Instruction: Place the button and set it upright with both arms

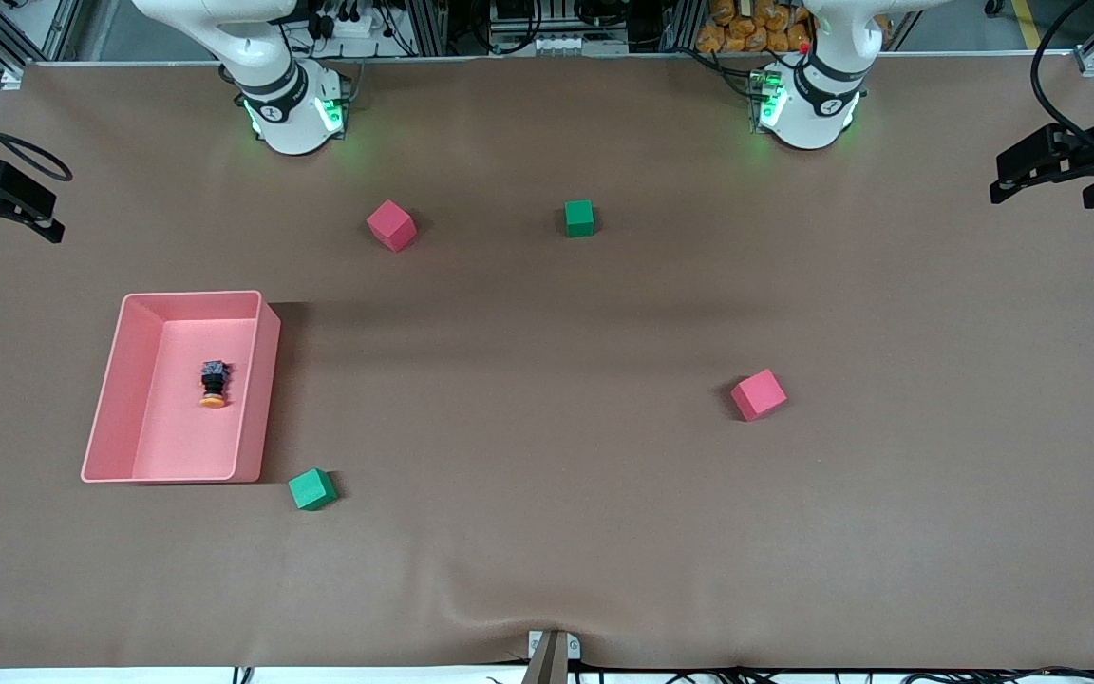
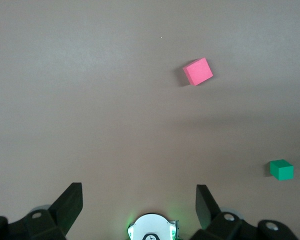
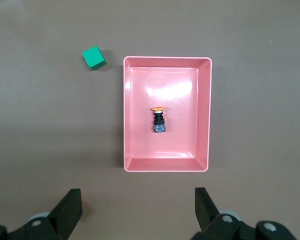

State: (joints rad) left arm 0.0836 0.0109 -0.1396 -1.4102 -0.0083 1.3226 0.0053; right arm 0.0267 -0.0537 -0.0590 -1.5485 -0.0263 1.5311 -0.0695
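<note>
Two claws are up in the air with fingers spread wide and holding nothing — the right gripper (image 3: pixel 135 210) over the table beside the pink tray (image 1: pixel 110 380), the left gripper (image 2: pixel 139 206) over bare table at the left arm's end. The button (image 1: pixel 214 384) lies in the tray — on its side, it seems, orange cap toward the front camera.

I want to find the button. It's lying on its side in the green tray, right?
Nearly. The button does lie on its side in a tray, but the tray is pink, not green. The right wrist view shows it plainly, and the front view agrees. Only two cubes on the table are green.
</note>
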